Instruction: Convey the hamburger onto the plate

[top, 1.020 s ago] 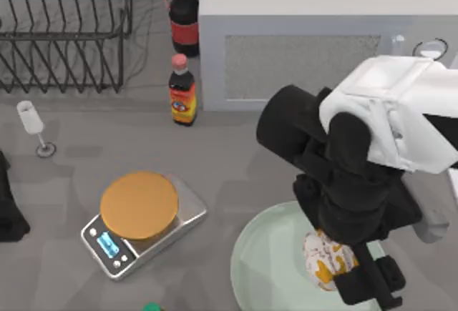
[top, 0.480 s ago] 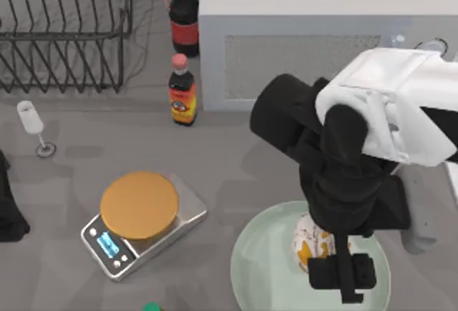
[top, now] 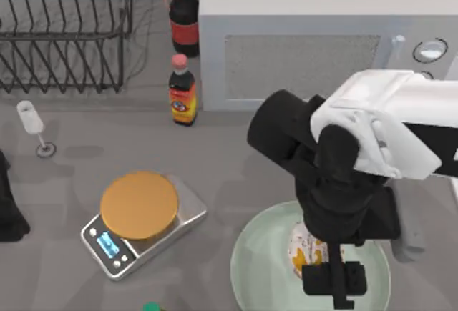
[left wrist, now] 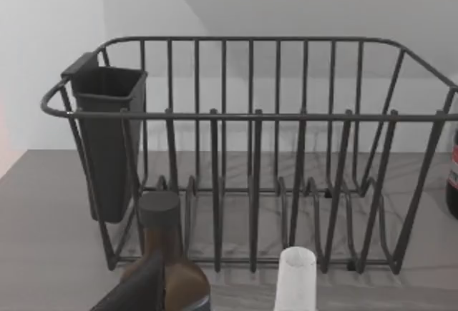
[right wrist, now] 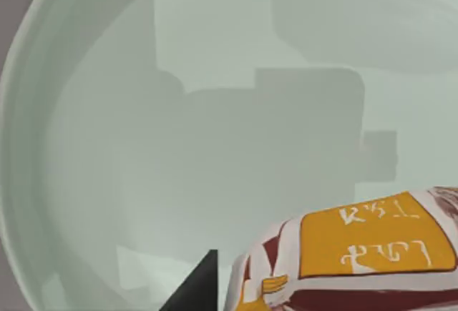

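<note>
Grey bench (top: 236, 161). Black wire dish rack (top: 68, 28) at far left, dark cutlery cup (left wrist: 107, 136) hung on one end. White microwave (top: 315, 36) along far edge, right of middle. Dark red-capped bottle (top: 184, 14) just beside microwave's left end; smaller sauce bottle (top: 182, 91) nearer, orange label. Small clear stemmed glass (top: 32, 125) at left. Silver scale (top: 143, 221) left of middle, orange disc (top: 139, 204) on top, blue display at front corner.

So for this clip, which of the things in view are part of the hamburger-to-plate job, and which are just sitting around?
Part of the job:
- hamburger
- plate
- right gripper, over the plate

Just lying about:
- scale
- two bottles
- dish rack
- glass
- microwave
- left arm, parked at the table's left edge
</note>
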Robot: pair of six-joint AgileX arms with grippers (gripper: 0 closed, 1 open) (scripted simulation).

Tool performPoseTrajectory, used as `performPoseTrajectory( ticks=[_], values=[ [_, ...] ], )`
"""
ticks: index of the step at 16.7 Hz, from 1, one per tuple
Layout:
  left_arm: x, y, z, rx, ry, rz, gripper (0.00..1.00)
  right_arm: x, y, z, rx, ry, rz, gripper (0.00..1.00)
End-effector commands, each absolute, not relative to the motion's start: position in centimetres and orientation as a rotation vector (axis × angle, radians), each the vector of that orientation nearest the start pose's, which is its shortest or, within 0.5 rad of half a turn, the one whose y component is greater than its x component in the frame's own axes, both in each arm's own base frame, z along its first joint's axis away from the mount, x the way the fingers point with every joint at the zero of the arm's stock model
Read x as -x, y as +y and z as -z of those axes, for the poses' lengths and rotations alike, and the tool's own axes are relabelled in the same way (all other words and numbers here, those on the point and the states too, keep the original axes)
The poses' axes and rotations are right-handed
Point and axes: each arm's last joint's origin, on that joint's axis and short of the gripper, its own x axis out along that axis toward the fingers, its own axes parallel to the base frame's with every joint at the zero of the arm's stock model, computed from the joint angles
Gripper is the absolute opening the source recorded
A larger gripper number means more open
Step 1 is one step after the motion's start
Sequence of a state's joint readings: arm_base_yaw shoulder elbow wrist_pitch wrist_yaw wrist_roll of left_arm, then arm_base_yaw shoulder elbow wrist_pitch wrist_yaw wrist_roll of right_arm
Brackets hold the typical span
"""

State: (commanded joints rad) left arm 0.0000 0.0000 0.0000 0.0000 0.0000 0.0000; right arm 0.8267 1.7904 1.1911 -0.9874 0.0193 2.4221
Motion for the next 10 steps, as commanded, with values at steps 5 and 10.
performPoseTrajectory(
  ticks=[5,10],
  values=[
    [-10.6,-0.1,-16.0,0.0,0.0,0.0,1.0,-21.3,23.5,-15.0,-1.201,1.181,1.236,0.0],
    [-10.6,-0.1,-16.0,0.0,0.0,0.0,1.0,-21.3,23.5,-15.0,-1.201,1.181,1.236,0.23]
  ],
)
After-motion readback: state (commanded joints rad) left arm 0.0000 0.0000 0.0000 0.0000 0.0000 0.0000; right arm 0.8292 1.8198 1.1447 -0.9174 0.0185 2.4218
